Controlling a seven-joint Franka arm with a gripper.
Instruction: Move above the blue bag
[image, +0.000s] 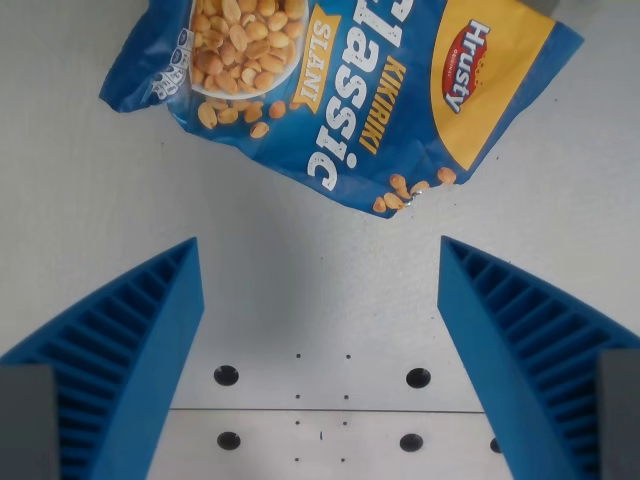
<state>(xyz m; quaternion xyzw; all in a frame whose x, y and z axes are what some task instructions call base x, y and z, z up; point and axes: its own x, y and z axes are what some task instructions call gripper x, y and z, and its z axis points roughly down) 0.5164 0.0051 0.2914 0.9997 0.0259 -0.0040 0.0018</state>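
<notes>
Looking down: the wrist camera faces a pale grey, matte desk (90, 200) from above.
Gripper: the blue ribbed plastic gripper (320, 275) stands wide open, its two fingers well apart at the wrist view's left and right, with nothing between them but bare desk.
Left finger: a blue ridged wedge (120, 360) rising from the lower left corner of the view.
Right finger: a matching blue ridged wedge (520, 350) rising from the lower right corner.
Bag: the glossy blue plastic peanut bag (350, 90) lies flat on the desk at the top of the view, tilted, its upper part cut off by the frame.
Bag print: white "Classic" lettering, a yellow patch with a red "Hrusty" logo, and a picture of peanuts in a bowl.
Bag versus gripper: the bag's lower edge sits beyond the fingertips, apart from both, not between them.
Desk surface: a seam crosses the lower part of the view, with dark round holes (226, 376) and small dots on either side of it.
</notes>
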